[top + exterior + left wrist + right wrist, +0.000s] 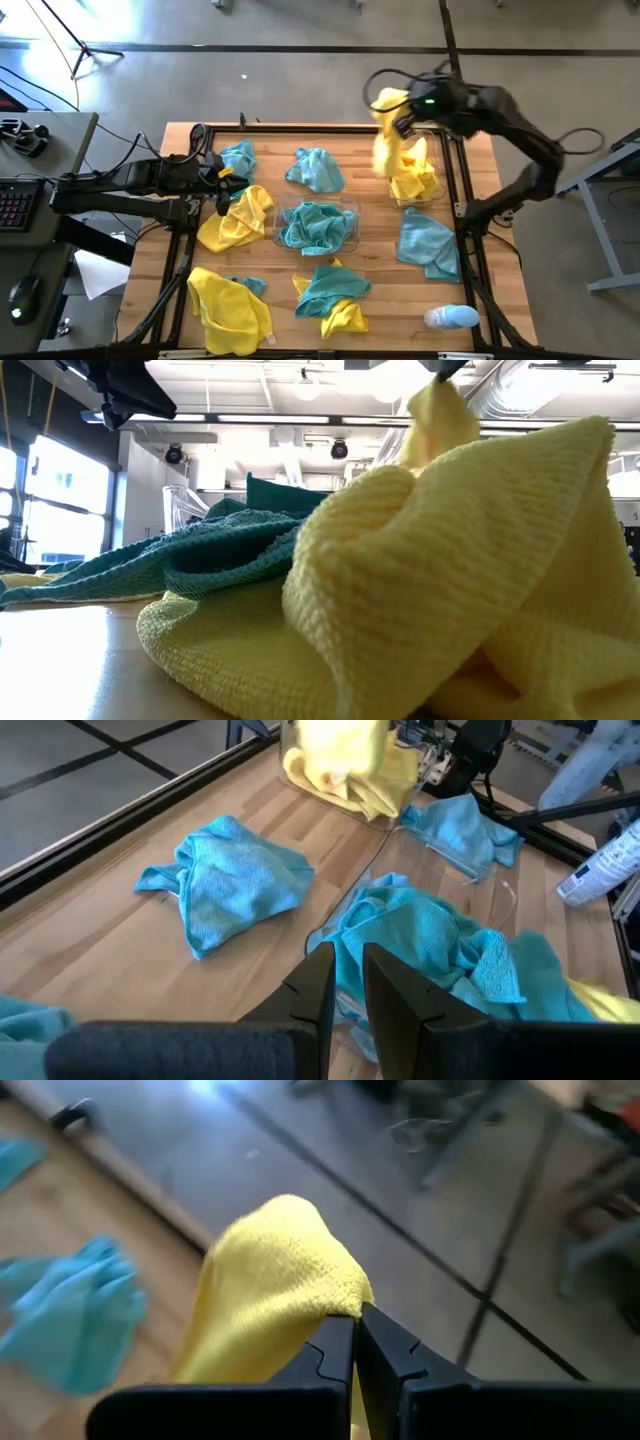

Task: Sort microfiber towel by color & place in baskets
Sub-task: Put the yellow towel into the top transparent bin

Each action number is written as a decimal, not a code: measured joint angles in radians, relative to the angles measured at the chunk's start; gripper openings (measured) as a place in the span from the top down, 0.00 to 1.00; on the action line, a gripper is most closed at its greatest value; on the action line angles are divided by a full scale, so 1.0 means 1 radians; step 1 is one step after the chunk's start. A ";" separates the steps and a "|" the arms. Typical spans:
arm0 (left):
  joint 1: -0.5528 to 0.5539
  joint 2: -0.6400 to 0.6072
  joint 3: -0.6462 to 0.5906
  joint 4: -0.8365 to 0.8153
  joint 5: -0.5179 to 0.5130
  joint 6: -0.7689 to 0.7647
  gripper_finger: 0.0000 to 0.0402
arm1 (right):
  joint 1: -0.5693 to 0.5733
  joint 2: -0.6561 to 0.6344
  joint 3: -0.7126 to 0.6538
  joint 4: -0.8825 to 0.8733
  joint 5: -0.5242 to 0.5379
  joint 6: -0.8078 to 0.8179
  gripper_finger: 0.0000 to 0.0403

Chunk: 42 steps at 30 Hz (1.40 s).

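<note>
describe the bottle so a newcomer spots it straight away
Start at the wooden table seen from above and go to its near right corner. The small pale blue-and-white bottle lies there on its side, just below a teal towel. It is the only bottle among the cloths.

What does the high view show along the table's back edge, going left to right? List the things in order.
Left gripper → teal towel → second teal towel → yellow towel held up by the right gripper.
</note>
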 joint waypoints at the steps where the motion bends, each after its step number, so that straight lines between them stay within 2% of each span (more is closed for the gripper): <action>1: 0.000 0.004 0.000 0.006 0.000 0.000 0.90 | 0.000 -0.025 0.000 -0.012 0.023 0.019 1.00; 7: 0.000 0.028 0.000 0.041 0.000 -0.042 0.90 | 0.000 -0.117 0.000 -0.111 0.042 0.056 1.00; 11: 0.000 0.045 0.000 0.046 0.000 -0.075 0.90 | 0.000 -0.119 0.000 -0.196 -0.001 0.082 1.00; 15: 0.000 0.064 0.000 0.064 0.000 -0.079 0.90 | 0.000 -0.093 -0.016 -0.184 0.002 0.054 1.00; 18: 0.000 0.079 0.000 0.095 -0.001 -0.078 0.90 | -0.013 -0.103 -0.119 -0.057 0.000 -0.023 1.00; 21: 0.000 0.098 0.000 0.108 -0.004 -0.079 0.90 | -0.038 -0.152 -0.279 0.038 -0.074 -0.062 1.00; 27: 0.000 0.129 0.000 0.113 -0.004 -0.079 0.90 | -0.103 -0.334 -0.573 0.013 -0.129 0.004 1.00; 33: 0.000 0.151 0.000 0.117 -0.004 -0.105 0.90 | -0.175 -0.383 -0.669 -0.160 -0.139 0.096 1.00; 37: 0.000 0.159 0.000 0.147 -0.004 -0.105 0.90 | -0.184 -0.344 -0.691 -0.066 -0.109 0.032 1.00; 39: 0.000 0.160 0.000 0.161 -0.004 -0.106 0.90 | -0.184 -0.312 -0.702 0.027 -0.174 -0.054 1.00; 42: 0.000 0.160 0.000 0.177 -0.004 -0.106 0.90 | -0.196 -0.264 -0.733 0.138 -0.359 -0.218 1.00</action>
